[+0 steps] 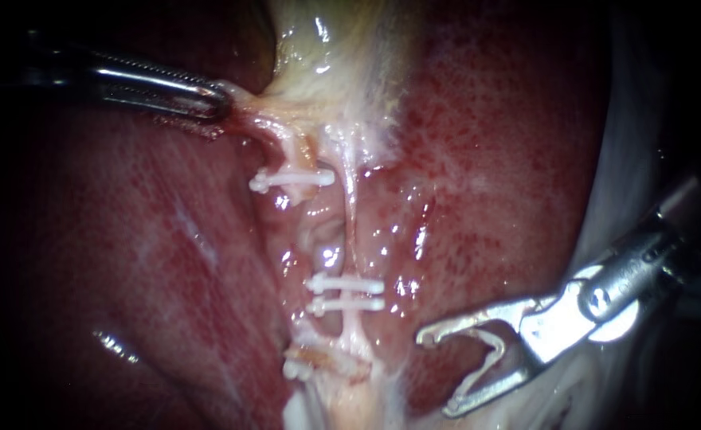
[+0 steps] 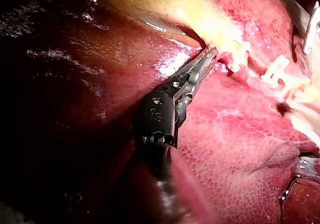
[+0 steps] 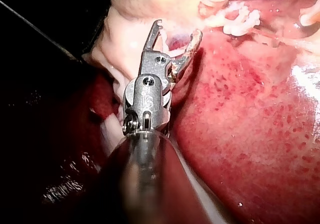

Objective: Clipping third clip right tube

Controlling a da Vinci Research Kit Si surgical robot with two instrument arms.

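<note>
Mottled red liver fills the field, bare between the right tube and the right instrument's spread, clip-loaded jaws. Four other white clips show (two paired on that tube, ahead of those jaws). The left instrument clenches pale tissue beside the gallbladder.

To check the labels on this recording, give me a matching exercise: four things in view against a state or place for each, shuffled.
Things:
1. left instrument
2. right instrument
3. two white clips
4. liver

States or places:
A. open, off to the side of the clips
B. red, speckled, glistening
C. shut on pale tissue
D. close together across the right tube

Pairs: 1-C; 2-A; 3-D; 4-B
</note>
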